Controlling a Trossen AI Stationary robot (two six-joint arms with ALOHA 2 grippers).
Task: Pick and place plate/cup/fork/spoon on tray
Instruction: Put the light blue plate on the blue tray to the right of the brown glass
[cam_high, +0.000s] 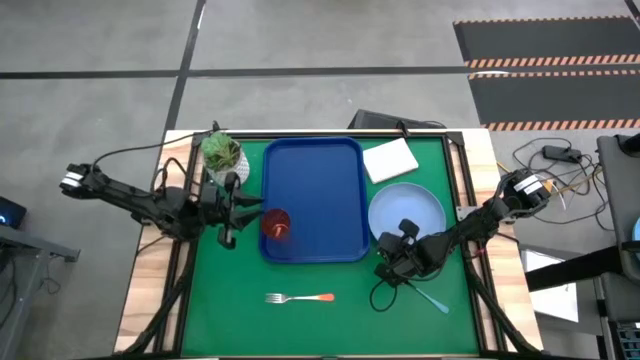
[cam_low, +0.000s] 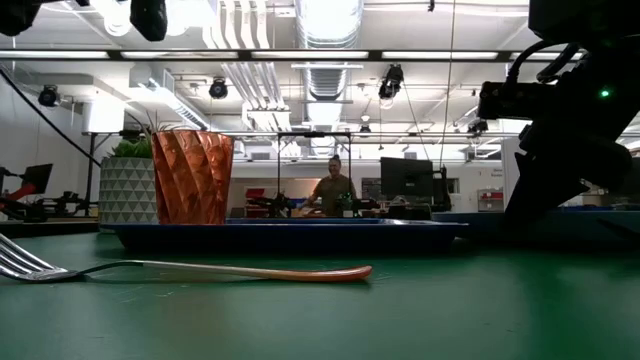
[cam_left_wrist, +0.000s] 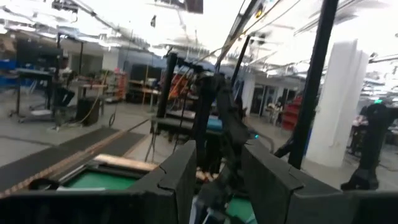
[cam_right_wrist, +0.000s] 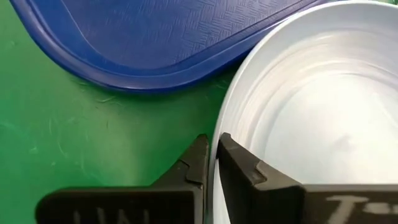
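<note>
The deep-blue tray (cam_high: 312, 180) lies in the middle of the green mat. The red-brown cup (cam_high: 277, 224) stands upright in the tray's near left corner; it also shows in the low view (cam_low: 192, 177). My left gripper (cam_high: 243, 210) is open just left of the cup, clear of it; its fingers stand apart in the left wrist view (cam_left_wrist: 217, 171). The pale blue plate (cam_high: 410, 208) lies on the mat right of the tray. My right gripper (cam_high: 392, 258) is shut on the plate's near left rim. The fork (cam_high: 300, 297) and the spoon (cam_high: 432, 297) lie on the mat near the front. My right gripper pinches the plate's rim (cam_right_wrist: 219, 127) at its near left side, one finger (cam_right_wrist: 194, 163) outside the rim and one finger (cam_right_wrist: 244, 167) inside. The fingers slant down from the table's near right. The plate looks level beside the tray's corner.
A white pot with a green plant (cam_high: 222, 152) stands at the tray's far left corner, close to my left arm. A white square pad (cam_high: 390, 160) lies beyond the plate. The spoon's bowl end is under my right arm. A person shows far off in the room (cam_low: 332, 190).
</note>
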